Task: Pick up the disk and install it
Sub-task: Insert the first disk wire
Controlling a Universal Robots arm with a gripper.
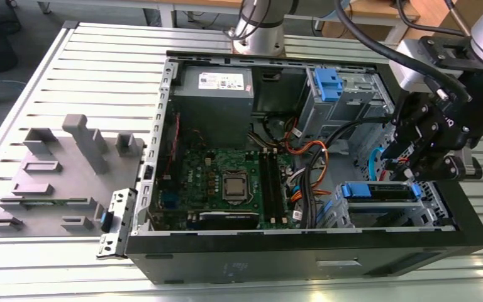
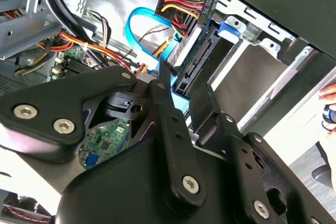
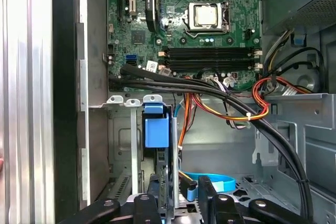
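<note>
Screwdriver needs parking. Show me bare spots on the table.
Free: slats of the ribbed silver metal table at the exterior view's upper left, bordered by the grey plastic fixture and the open black computer case. Crowded: inside that case.

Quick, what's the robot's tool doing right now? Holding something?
Tool: at the disk inside the computer case; open or shut cannot be told.

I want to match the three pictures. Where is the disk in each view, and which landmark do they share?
Exterior view: the disk sits in the drive bay, toward the exterior view's right.
Second wrist view: the disk's connector end, beside the light blue cable.
First wrist view: the disk edge-on, blue tab toward the motherboard.
Shared landmark: the red and orange wires.
</note>
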